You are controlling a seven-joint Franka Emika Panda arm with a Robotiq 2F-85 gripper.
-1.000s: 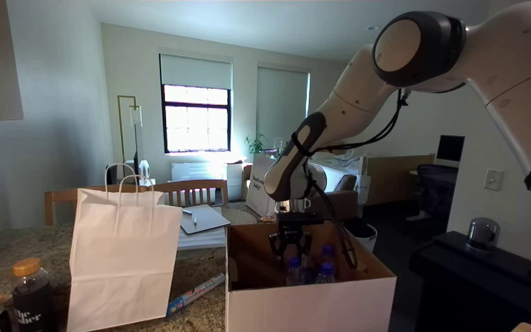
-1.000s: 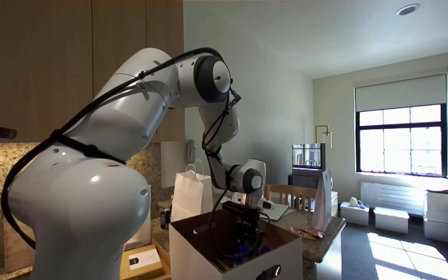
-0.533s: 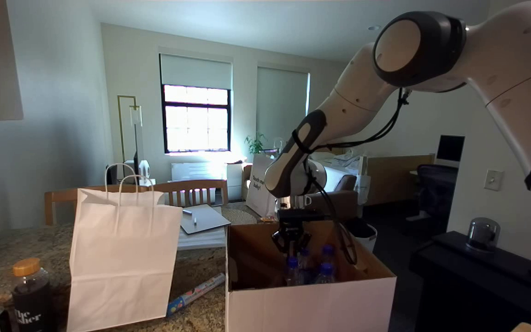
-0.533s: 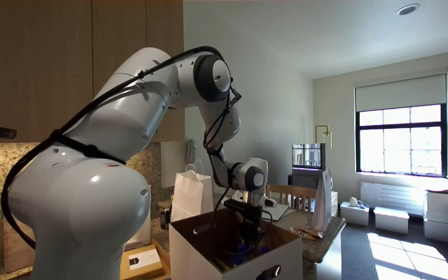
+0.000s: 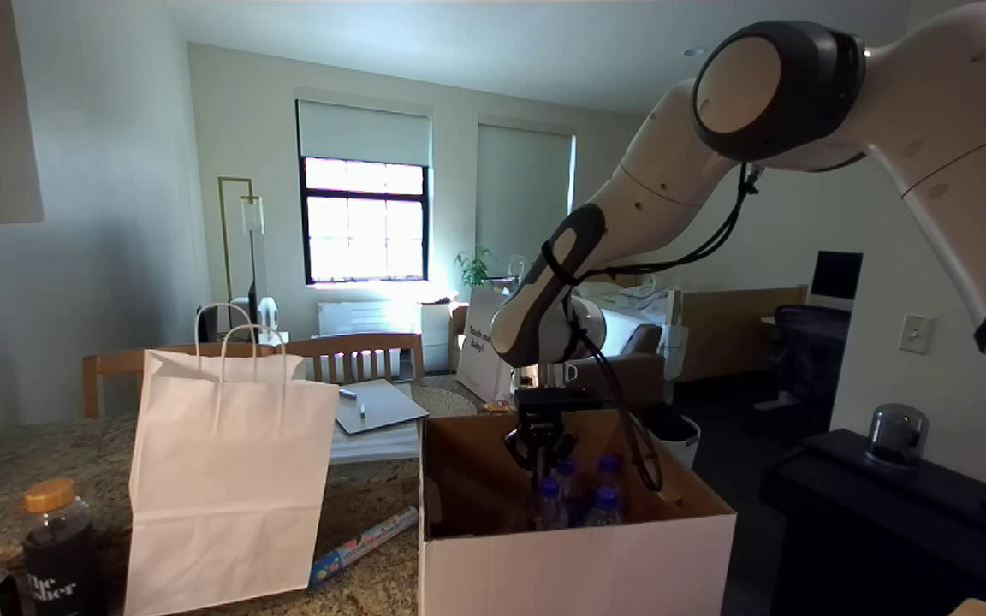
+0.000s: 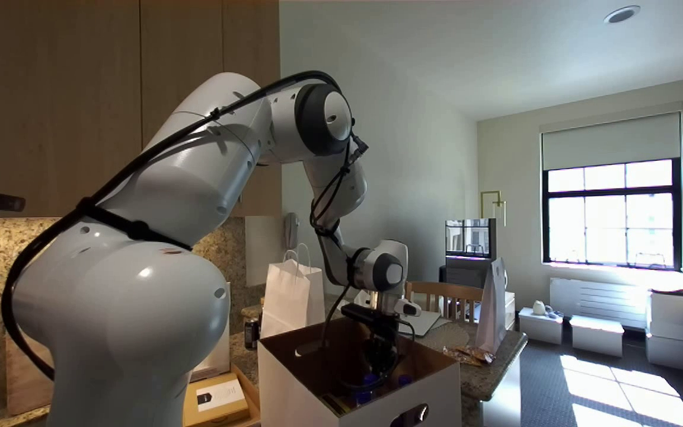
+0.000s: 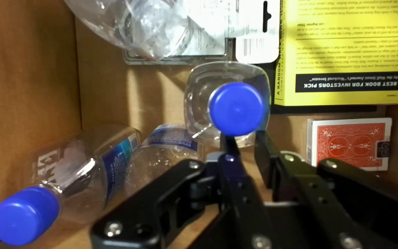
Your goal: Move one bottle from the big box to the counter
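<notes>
A clear bottle with a blue cap stands upright in the big box, below the camera in the wrist view. The big box is brown inside and pale outside; it also shows in an exterior view. Another blue-capped bottle leans at the box's left side. Several blue caps show inside in an exterior view. My gripper is down inside the box, partly open, with no bottle seen between its fingers. The cap overlaps the left fingertip; contact cannot be told. The speckled counter lies beside the box.
A yellow book, a red card deck and a clear plastic package lie in the box. On the counter are a white paper bag, a colourful tube, an orange-capped dark bottle and a laptop.
Since one second ago my gripper has hardly moved in an exterior view, and its fingers look closer together. The blue cap by the gripper shifted slightly left, then back right.
</notes>
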